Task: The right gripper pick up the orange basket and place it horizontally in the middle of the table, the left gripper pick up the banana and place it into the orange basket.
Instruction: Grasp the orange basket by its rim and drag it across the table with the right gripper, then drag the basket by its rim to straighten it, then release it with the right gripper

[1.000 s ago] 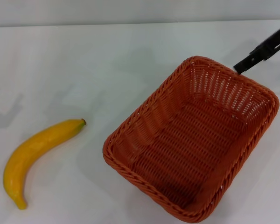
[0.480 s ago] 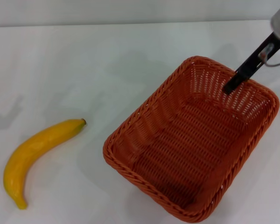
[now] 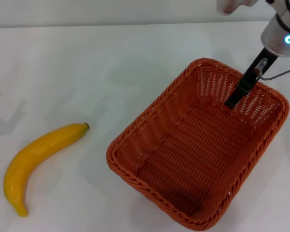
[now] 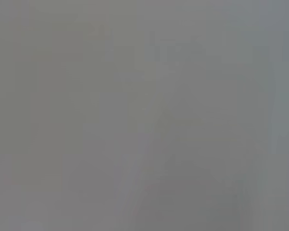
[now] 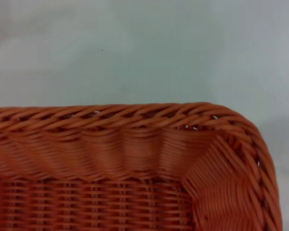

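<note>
The orange basket [image 3: 193, 154] rests at a slant on the right half of the white table [image 3: 111, 63], with nothing inside it. My right gripper [image 3: 232, 100] comes down from the back right. Its silver wrist with a blue light is above the basket's far rim, and a thin black finger [image 3: 244, 82] reaches down along the inner side of the far wall. The right wrist view shows the basket's braided rim and a rounded corner [image 5: 111, 113] close up, with table [image 5: 135, 48] beyond. The yellow banana [image 3: 36, 154] lies at the front left, apart from the basket. My left gripper is out of view.
A thin cable [image 3: 280, 73] hangs by the right wrist. Bare tabletop lies between the banana and the basket. The left wrist view is a plain grey blur.
The right arm has swung in from the right edge. Its wrist now shows, and the black finger has gone from the far rim down inside the basket. Basket and banana have not moved.
</note>
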Tool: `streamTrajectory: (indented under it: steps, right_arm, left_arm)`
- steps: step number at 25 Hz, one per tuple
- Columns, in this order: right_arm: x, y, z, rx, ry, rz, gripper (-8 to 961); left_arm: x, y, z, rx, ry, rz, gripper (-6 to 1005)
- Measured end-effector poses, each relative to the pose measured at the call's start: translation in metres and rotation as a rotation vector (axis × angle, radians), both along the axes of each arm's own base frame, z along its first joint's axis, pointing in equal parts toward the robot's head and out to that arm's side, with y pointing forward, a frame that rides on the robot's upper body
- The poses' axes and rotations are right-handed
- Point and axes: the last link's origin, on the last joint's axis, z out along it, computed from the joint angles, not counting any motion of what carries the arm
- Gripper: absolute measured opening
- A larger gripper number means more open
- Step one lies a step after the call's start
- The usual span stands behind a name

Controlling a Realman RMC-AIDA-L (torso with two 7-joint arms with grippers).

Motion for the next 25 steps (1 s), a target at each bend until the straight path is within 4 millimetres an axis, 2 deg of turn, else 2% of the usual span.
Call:
streamTrajectory:
  steps: [4, 9, 12, 17, 22, 25]
  right_arm:
    - [-0.002, 0.0, -0.005, -0.02, -0.035, 0.016, 707]
    - [0.0, 0.001, -0.005, -0.019, -0.056, 0.022, 565]
    - [0.0, -0.001, -0.004, -0.026, -0.051, 0.017, 326]
    - [0.002, 0.0, 0.0, -0.01, -0.037, -0.008, 187]
    - [0.011, 0.007, 0.024, 0.119, 0.049, -0.114, 177]
    - [0.023, 0.007, 0.043, 0.192, 0.09, -0.223, 172]
  left_arm:
    - [0.0, 0.0, -0.001, -0.005, 0.001, 0.001, 802]
    - [0.0, -0.001, -0.002, -0.008, -0.002, 0.002, 802]
    - [0.0, -0.001, -0.004, -0.011, -0.007, 0.003, 802]
    - [0.0, -0.002, -0.003, -0.012, -0.01, -0.005, 803]
    - [0.001, -0.003, -0.003, -0.009, -0.013, -0.01, 803]
    - [0.0, -0.004, -0.002, -0.005, -0.014, -0.006, 803]
